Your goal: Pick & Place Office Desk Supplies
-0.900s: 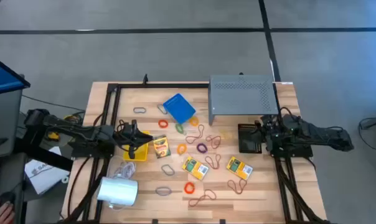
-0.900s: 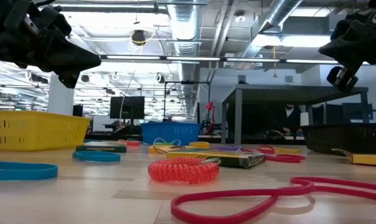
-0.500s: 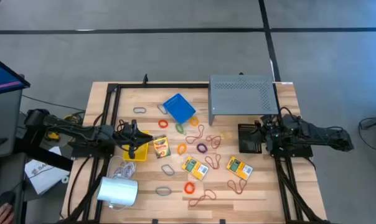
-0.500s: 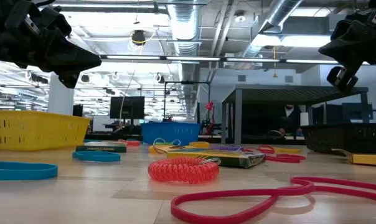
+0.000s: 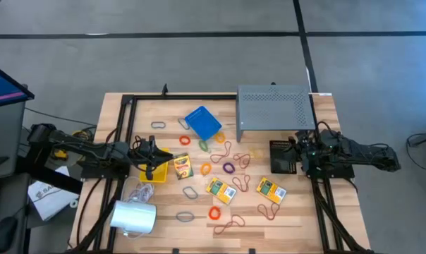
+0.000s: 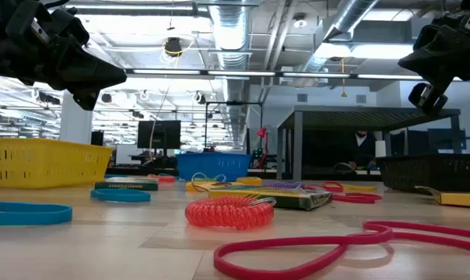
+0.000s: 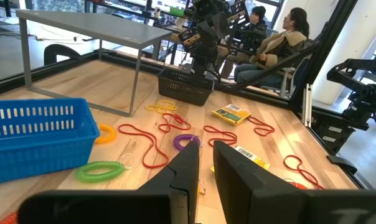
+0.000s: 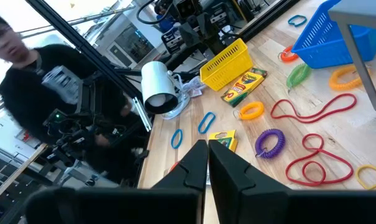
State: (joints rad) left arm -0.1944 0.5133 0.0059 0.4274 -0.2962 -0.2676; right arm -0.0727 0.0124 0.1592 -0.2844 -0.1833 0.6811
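Two dark fingers of the left gripper nearly together, only a narrow slit between them, nothing held. Just ahead of the jaws, a purple coil band and a looping red rubber band. Off to one side, a blue slotted basket with a green coil band before it. Farther ahead, a yellow-green crayon box, a black mesh tray, the other arm above it, and a grey metal shelf. Seated people beyond the table.

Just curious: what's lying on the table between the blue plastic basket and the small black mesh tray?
In the high view, between the blue plastic basket and the black mesh tray lie loose red rubber bands and a purple coil band.
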